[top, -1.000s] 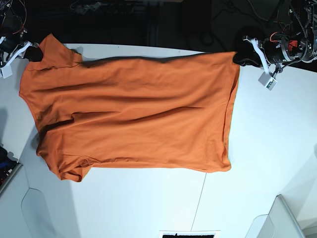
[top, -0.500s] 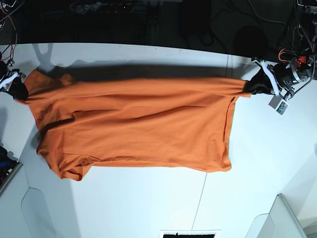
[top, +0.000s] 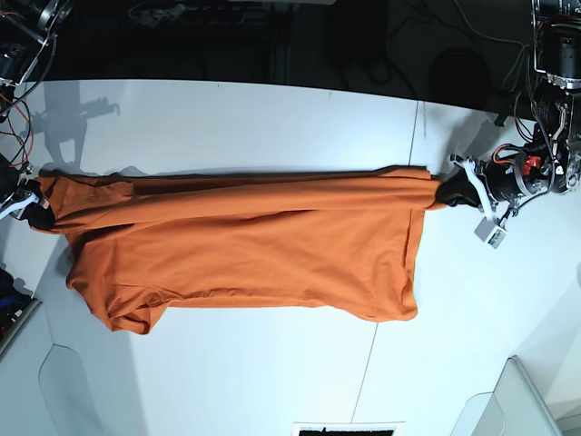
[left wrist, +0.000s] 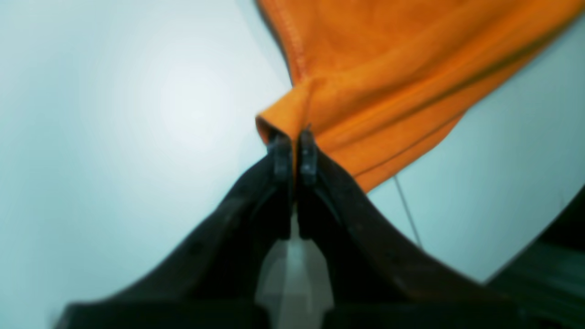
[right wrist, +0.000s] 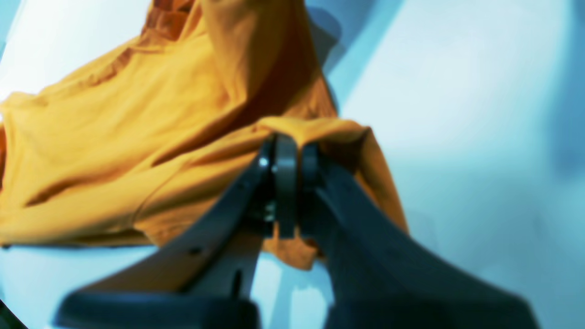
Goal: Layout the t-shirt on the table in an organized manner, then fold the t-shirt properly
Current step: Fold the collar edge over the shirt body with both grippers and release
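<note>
While both grippers pinch cloth at opposite ends, the plain orange short-sleeved cloth t-shirt (top: 236,250) lies stretched sideways across the middle of the large flat matte white table (top: 272,381) in the base view, running from the left edge of the frame to right of centre.

Far left, mid-height: the right gripper (top: 34,211) is clenched on the shirt's upper-left corner, right at the frame edge. In the right wrist view that gripper (right wrist: 288,153) has its black fingers (right wrist: 311,164) pressed together with a fold of orange fabric bunched over the tips; the rest of the shirt (right wrist: 114,151) spreads to the left of the frame in soft wrinkles, white table (right wrist: 457,114) on the right.

Moving right in the base view, the shirt's top edge is folded over into a long taut ridge with a dark shadow band above it. The lower-left corner is rumpled at a sleeve. The bottom hem sits flat on the table, and a thin dark seam line (top: 366,368) runs down from under it toward the bottom of the frame.

Right of centre, mid-height: the left gripper (top: 451,191) grasps the shirt's upper-right corner. In the left wrist view its tips (left wrist: 295,153) are closed tight on a folded corner of hemmed orange cloth (left wrist: 388,82), which fans toward the upper right; the picture is blurred.
</note>
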